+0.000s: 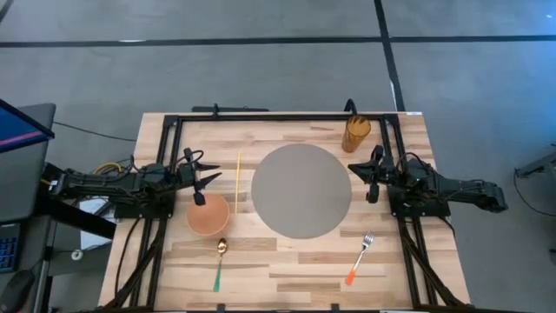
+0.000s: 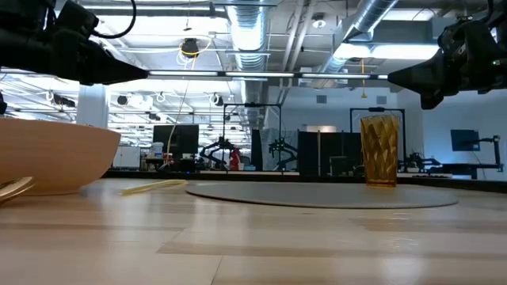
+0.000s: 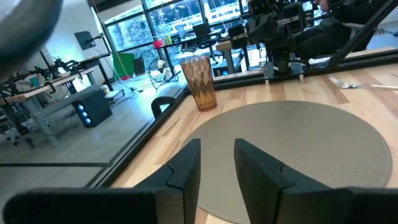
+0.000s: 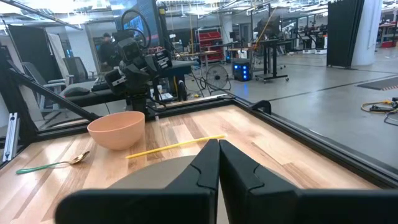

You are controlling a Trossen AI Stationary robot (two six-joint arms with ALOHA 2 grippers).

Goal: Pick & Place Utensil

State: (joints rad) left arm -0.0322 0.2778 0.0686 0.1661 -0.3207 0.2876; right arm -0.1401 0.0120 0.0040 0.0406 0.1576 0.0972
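A spoon (image 1: 220, 261) with a green handle lies flat near the table's near edge, just below a peach bowl (image 1: 208, 215). A fork (image 1: 359, 258) with an orange handle lies near the near right side, tines toward the round grey mat (image 1: 301, 189). A thin yellow stick (image 1: 238, 183) lies between bowl and mat. My left gripper (image 1: 208, 176) hovers above the bowl's far side, fingers a little apart (image 3: 217, 158), open on nothing. My right gripper (image 1: 354, 169) hovers at the mat's right edge, fingers together (image 4: 219, 155).
An amber faceted cup (image 1: 356, 133) stands upright at the far right, beside the right arm. A black frame (image 1: 261, 117) runs along the far edge and down both sides of the table. Bare wood lies between the spoon and the fork along the near edge.
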